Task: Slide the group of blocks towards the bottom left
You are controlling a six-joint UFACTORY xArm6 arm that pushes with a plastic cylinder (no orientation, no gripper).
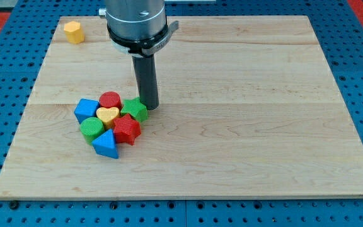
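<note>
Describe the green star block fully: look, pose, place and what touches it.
The green star block is a ridged, plastic-looking piece lying flat on the wooden board, at the cluster's upper right corner. It appears to touch the red cylinder, the yellow heart and the red block. My tip stands right against its right side.

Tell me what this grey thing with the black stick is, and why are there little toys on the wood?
It is a robot arm, seen by the one camera. It has no hand, only a dark rod, so it holds nothing. My tip rests on the wooden board, right beside the green star block, on the view's right of a tight pile: a red cylinder, yellow heart, blue cube, green cylinder, red block and blue triangle. One yellow block sits alone, top left.
</note>
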